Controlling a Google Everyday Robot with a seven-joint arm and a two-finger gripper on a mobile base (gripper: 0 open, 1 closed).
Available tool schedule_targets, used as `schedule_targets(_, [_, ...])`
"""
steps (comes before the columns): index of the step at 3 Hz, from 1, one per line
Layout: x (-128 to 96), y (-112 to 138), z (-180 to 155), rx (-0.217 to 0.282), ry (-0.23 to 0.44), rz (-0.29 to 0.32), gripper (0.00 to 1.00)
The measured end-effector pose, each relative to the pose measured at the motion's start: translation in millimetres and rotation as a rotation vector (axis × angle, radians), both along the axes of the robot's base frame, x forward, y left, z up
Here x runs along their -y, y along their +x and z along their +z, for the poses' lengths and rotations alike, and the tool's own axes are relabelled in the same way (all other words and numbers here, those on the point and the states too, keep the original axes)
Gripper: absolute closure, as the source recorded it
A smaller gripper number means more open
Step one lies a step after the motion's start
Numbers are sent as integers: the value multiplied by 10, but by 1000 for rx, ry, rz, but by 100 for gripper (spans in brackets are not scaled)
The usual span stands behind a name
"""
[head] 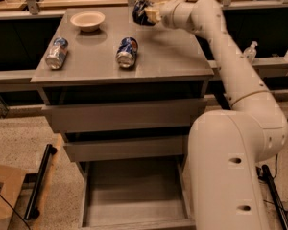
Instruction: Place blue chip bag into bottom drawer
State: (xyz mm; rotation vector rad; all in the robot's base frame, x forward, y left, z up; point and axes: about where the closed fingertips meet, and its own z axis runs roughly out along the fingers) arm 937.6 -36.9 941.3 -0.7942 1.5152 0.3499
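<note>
The blue chip bag is dark navy and crumpled, held above the back of the grey cabinet top. My gripper is shut on the bag at the end of the long cream arm, which reaches in from the right. The bag is lifted off the surface. The bottom drawer stands pulled out at the base of the cabinet, a flat grey tray with nothing in it. My arm's large base covers the drawer's right side.
Two blue-silver soda cans lie on the cabinet top, one at the left and one in the middle. A pale bowl sits at the back left. The two upper drawers are closed. A black bar lies on the floor left.
</note>
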Motion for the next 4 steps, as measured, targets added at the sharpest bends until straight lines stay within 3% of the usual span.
schedule_targets(1, [325,-551,833,64,-125,56,100])
schedule_targets(2, [784,-1244,1631,77,-253,33,100])
schedule_targets(3, [1292,-1842,2080,18,-319,-95,100])
schedule_targets(4, [1239,-2144,2280,-20,-297,-128,100])
